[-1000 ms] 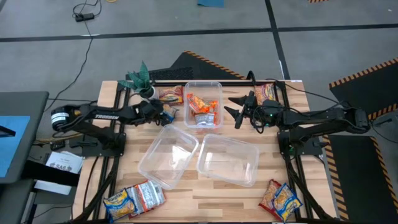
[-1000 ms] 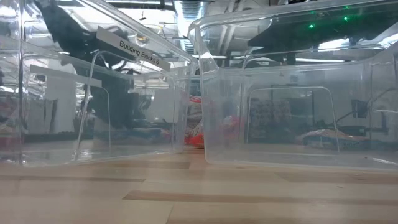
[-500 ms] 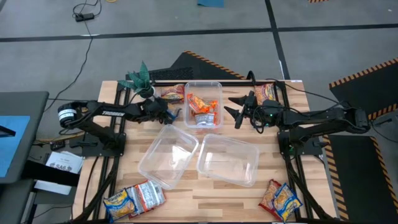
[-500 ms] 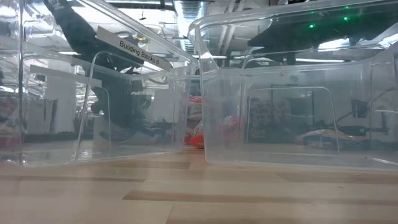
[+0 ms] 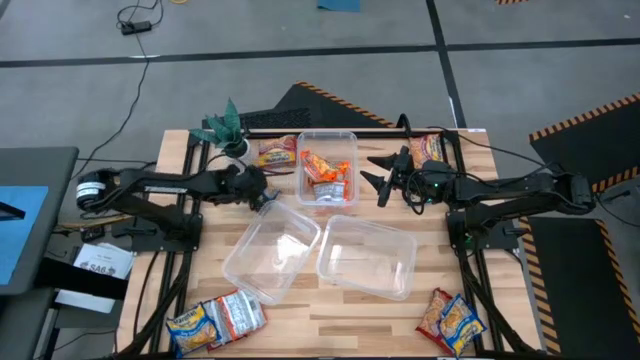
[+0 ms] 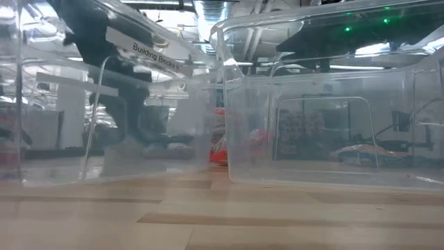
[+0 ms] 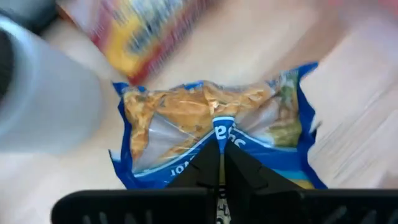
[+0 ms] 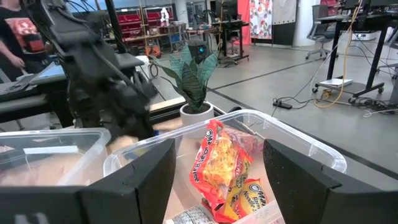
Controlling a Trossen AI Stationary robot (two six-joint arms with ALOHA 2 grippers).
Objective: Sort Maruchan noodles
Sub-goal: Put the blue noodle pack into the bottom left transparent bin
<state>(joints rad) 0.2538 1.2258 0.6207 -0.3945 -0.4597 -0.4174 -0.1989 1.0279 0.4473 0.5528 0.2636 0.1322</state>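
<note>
A yellow-and-blue noodle packet sits between the fingers of my left gripper, which is shut on it just left of the far clear tub. That tub holds orange packets. More noodle packets lie at the far left, the far right, the near left and the near right. My right gripper hangs open beside the far tub's right wall, holding nothing. My left gripper pinches the packet's middle between its two fingers, and the plastic puckers into a fold there. The fingers come from above. Whether the packet is clear of the table, I cannot tell.
Two clear tubs stand side by side on the near half, one left and one right. A small potted plant stands at the far left corner. A person shows in the room beyond the table.
My left gripper has shut on the yellow-and-blue packet and has drawn a little toward the table's near edge, toward the left near tub.
</note>
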